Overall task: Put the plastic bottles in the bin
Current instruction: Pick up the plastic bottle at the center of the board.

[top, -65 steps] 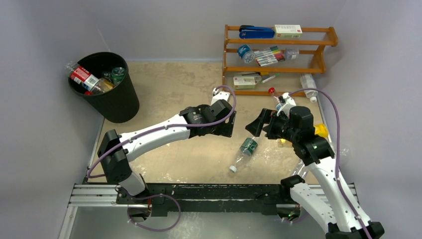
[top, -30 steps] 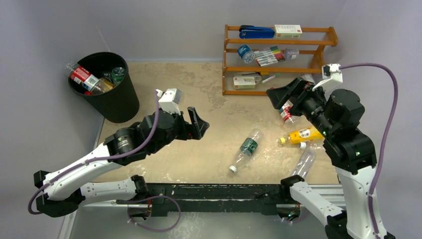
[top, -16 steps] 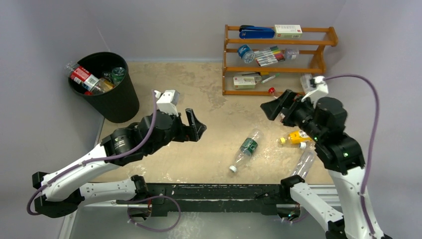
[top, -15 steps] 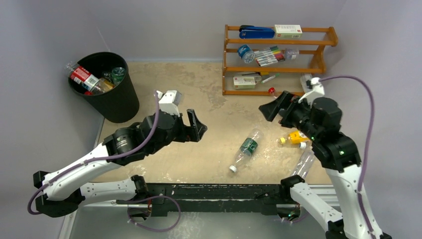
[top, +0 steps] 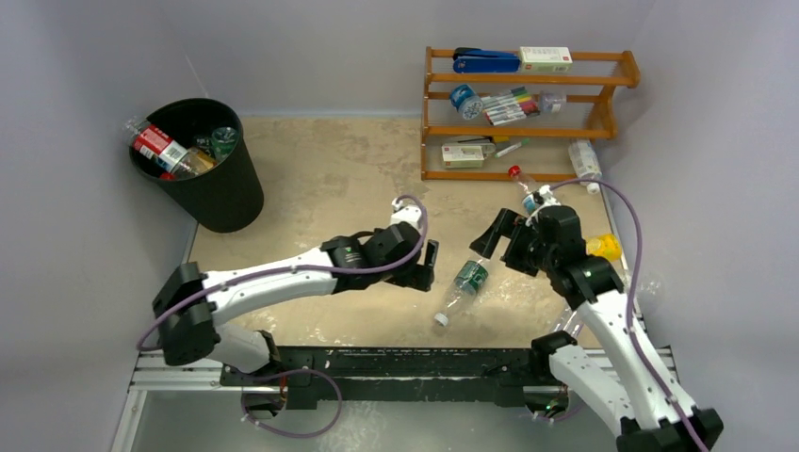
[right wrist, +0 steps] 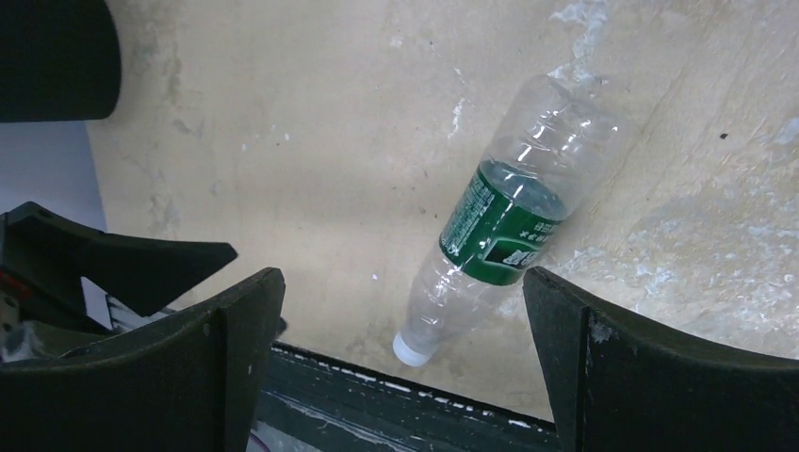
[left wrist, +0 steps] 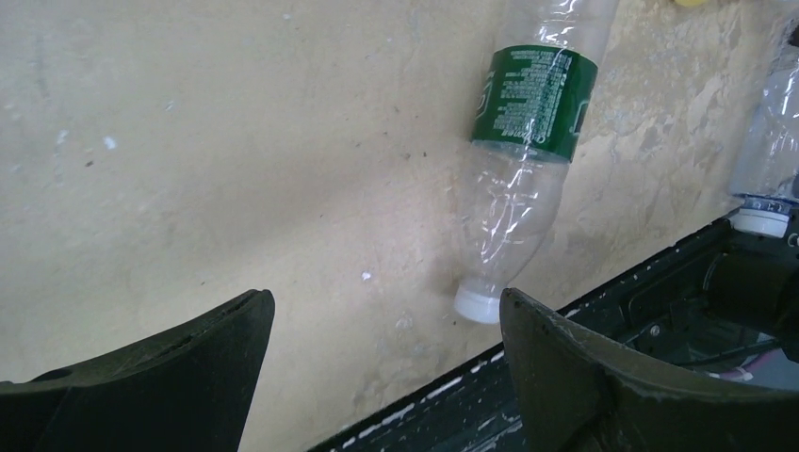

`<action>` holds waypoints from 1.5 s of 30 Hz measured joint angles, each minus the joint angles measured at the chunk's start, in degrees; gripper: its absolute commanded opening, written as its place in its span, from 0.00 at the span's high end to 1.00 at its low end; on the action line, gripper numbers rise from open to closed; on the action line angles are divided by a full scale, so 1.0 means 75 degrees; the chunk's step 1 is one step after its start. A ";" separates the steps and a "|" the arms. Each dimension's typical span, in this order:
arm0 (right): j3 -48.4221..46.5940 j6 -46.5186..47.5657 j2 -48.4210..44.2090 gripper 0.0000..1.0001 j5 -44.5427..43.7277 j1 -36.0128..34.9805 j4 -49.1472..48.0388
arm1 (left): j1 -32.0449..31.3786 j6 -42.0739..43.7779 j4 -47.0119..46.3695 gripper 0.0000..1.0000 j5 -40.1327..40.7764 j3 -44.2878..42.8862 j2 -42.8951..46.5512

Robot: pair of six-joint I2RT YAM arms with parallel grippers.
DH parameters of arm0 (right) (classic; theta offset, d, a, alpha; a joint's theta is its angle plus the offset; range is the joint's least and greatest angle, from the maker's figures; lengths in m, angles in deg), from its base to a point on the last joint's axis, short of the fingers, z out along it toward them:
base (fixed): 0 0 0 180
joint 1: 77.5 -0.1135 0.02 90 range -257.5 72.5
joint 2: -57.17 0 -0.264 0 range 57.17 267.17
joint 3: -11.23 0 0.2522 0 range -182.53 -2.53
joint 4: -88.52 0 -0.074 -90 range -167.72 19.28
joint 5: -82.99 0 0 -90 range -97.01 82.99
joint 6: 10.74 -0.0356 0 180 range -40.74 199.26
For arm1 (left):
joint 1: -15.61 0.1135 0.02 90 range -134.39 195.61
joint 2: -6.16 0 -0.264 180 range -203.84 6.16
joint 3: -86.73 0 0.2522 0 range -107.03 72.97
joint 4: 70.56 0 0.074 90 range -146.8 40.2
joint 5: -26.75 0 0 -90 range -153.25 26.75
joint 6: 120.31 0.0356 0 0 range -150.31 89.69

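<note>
Btwn L tool (top: 429, 267) and R tool (top: 491, 246) lies green-label bottle (top: 468, 279); rack (top: 429, 113) beyond.

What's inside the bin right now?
Piled near the rim of the bin are a red-labelled bottle, a green-tinted bottle and a few more, hard to tell apart. Anything beneath them, and the bin's floor, is covered.

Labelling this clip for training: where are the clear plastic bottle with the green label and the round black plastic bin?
Clear plastic bottle with the green label (right wrist: 499, 233): right wrist view, on the label.
Round black plastic bin (top: 231, 193): top external view, outer wall.
</note>
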 measured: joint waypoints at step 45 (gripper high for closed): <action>-0.0944 -0.0790 -0.0743 0.00 -0.0510 0.0093 0.0839 | -0.0933 0.0915 -0.1719 0.49 0.0606 -0.2366 -0.4578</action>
